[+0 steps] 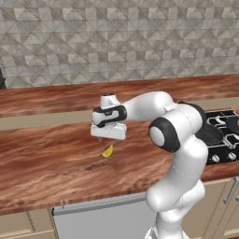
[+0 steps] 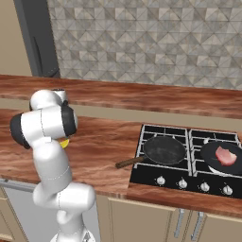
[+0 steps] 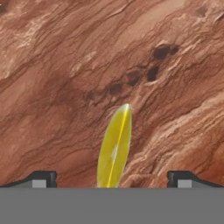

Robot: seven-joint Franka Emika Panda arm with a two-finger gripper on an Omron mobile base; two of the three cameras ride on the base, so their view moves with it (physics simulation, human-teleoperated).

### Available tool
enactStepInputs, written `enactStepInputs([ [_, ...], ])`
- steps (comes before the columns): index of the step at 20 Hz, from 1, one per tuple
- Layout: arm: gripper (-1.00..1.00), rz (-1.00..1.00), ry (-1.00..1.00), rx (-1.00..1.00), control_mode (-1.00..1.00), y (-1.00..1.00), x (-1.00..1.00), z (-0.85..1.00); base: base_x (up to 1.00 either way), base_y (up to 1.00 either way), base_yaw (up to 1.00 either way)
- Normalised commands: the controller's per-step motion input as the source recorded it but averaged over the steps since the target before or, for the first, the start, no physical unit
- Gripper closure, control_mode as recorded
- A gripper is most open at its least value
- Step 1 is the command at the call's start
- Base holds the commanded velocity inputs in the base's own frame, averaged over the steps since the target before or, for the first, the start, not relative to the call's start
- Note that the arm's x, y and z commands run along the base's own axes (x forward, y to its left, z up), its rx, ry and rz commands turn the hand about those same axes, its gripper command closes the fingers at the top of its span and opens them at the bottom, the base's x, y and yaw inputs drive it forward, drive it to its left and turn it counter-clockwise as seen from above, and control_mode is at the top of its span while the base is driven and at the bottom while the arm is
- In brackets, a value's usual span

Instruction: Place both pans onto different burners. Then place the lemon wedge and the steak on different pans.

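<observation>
On the wooden counter [image 1: 56, 158], lemon wedge [image 3: 114, 148] framed between spread-wide fingers [image 3: 41, 178], nothing gripped, gripper [image 1: 110, 140] held just above.

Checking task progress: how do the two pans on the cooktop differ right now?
The left pan is empty; the right pan holds the steak. The left pan shows a brown handle pointing out over the counter; no handle can be seen on the right pan. Both are round, black, and sit on separate burners.
</observation>
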Motion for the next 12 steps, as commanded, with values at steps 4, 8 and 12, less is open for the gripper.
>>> enactStepInputs([
  [4, -1.0, 0.0, 0.0, 0.0, -1.0, 0.0, 0.0, -0.21, 0.0, 0.0, 0.0],
  [8, -1.0, 0.0, 0.0, 0.0, -1.0, 0.0, 0.0, -0.2, 0.0, 0.0, 0.0],
  [12, -1.0, 0.0, 0.0, 0.0, -1.0, 0.02, 0.0, -0.18, 0.0, 0.0, 0.0],
])
